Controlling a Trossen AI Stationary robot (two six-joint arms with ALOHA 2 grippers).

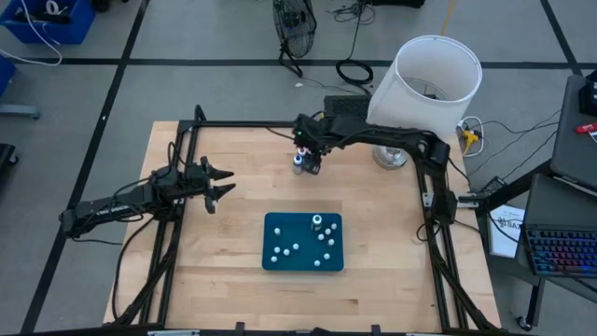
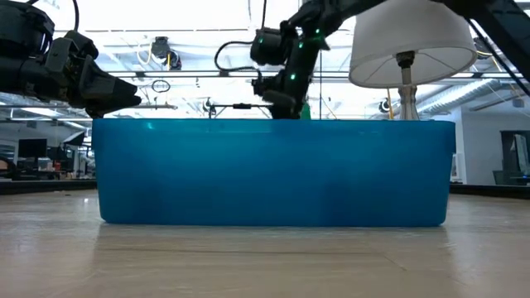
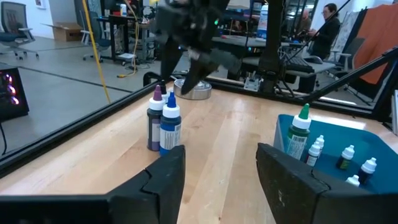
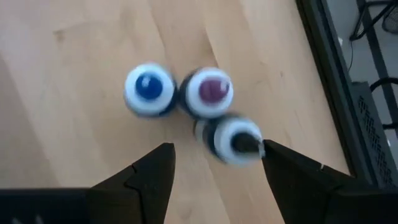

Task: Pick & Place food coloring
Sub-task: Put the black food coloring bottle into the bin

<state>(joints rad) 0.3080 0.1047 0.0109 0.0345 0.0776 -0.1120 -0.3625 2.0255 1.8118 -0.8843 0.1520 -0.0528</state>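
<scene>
I see the wood table [image 1: 215, 271] w/ the teal tray [image 1: 280, 224] near the middle, small white-capped bottles inside. Right gripper [image 4: 214, 165] hangs at 12 o'clock from the tray, fingers apart, right over three food coloring bottles [image 4: 208, 93] standing close together on the table. Left gripper [image 1: 222, 183] waits at 10 o'clock, fingers apart, holding nothing.

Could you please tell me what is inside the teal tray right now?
The teal tray holds a green-capped bottle and several small white-capped bottles. From table height its wall hides all but the green cap.
</scene>
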